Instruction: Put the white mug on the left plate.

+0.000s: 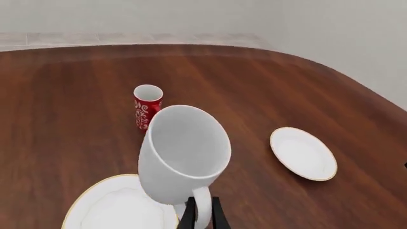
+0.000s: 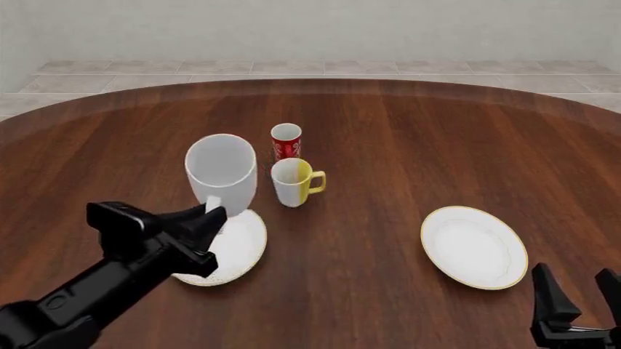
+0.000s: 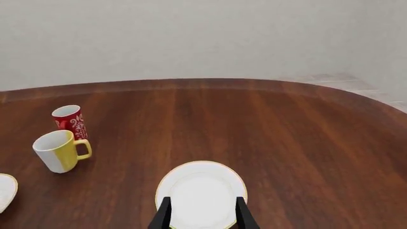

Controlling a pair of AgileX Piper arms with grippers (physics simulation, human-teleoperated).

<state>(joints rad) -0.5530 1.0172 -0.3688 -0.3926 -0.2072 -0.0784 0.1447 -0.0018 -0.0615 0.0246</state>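
Observation:
My left gripper is shut on the handle of the white mug. It holds the mug tilted over the far part of the left plate, a white plate with a gold rim. In the left wrist view the mug fills the centre, its handle sits between the fingers, and the plate lies under it. I cannot tell whether the mug touches the plate. My right gripper is open and empty at the near right, just short of the right plate.
A small red-and-white cup and a white mug with a yellow handle stand just right of the held mug. The right plate also shows in the right wrist view and in the left wrist view.

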